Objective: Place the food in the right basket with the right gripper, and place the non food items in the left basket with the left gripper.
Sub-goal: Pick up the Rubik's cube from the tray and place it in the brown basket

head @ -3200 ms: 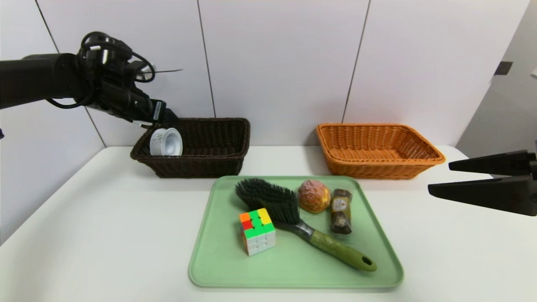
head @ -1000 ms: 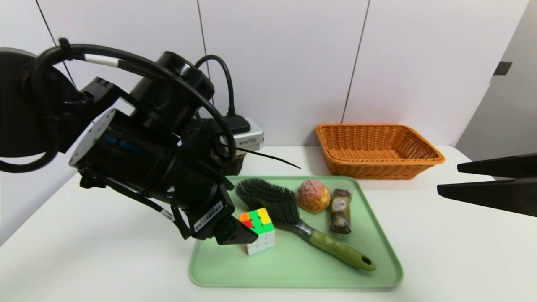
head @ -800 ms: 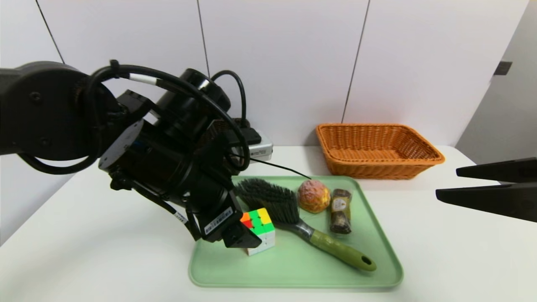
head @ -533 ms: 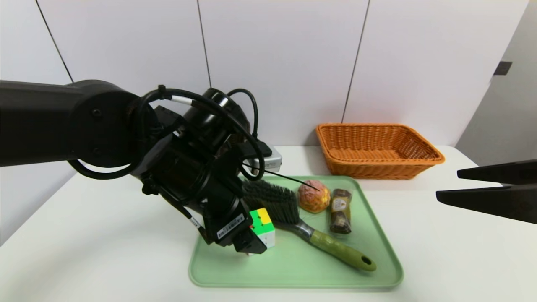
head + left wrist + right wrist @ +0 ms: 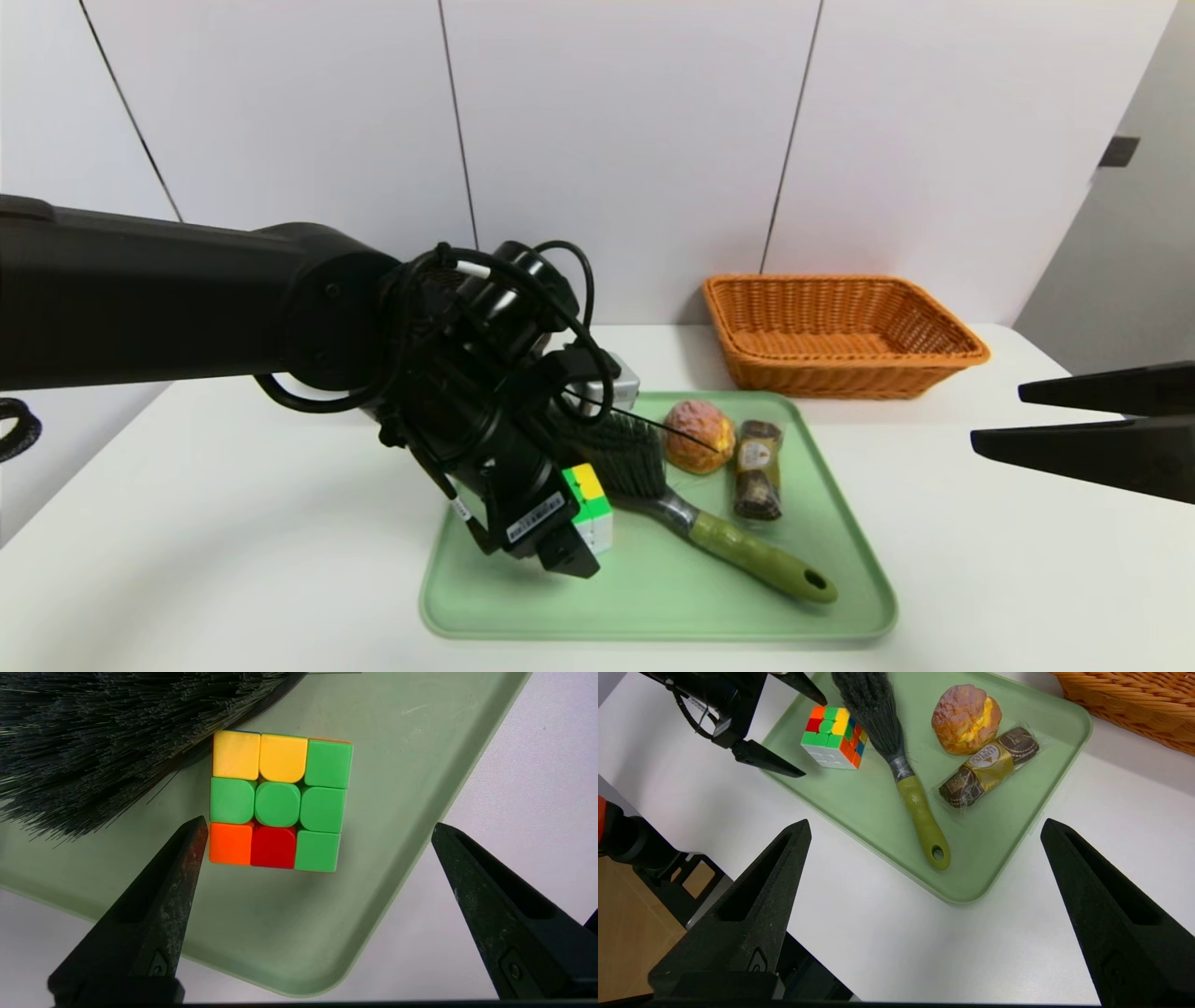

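The left gripper (image 5: 317, 826) is held spread wide just above the puzzle cube (image 5: 279, 800), so its sides can be straddled. The cube is kept at the tray's (image 5: 653, 597) nine o'clock, bristles of the brush (image 5: 624, 453) at its one o'clock. The right gripper (image 5: 924, 828) is parked spread at three o'clock, nothing held.

The tray (image 5: 1017, 826) is pale green. The puzzle cube (image 5: 279, 801) shows green, yellow, orange and red squares. The brush (image 5: 896, 756) has black bristles and an olive-green handle. The basket (image 5: 840, 331) is orange woven wicker.
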You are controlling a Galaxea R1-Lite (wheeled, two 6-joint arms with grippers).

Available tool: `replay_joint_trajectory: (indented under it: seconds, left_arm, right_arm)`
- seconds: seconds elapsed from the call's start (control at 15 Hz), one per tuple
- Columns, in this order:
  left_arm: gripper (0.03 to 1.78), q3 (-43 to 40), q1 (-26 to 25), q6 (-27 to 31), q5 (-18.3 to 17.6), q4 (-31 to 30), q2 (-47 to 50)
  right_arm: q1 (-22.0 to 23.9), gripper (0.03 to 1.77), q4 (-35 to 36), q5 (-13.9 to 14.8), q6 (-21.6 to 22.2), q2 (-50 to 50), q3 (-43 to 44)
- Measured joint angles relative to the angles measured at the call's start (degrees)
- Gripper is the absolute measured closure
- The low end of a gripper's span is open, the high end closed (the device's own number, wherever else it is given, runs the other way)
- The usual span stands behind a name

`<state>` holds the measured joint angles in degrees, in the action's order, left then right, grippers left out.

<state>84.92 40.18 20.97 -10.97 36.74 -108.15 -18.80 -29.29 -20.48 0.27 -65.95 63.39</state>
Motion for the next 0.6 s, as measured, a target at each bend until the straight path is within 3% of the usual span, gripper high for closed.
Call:
replay_joint_trajectory:
  seconds: [0.6]
  left_arm:
    - [0.12, 0.0, -0.2, -0.1, 0.0, -1.9, -2.5]
  right_arm:
    - [1.4, 0.10, 0.2, -0.2, 0.0, 0.6, -1.0]
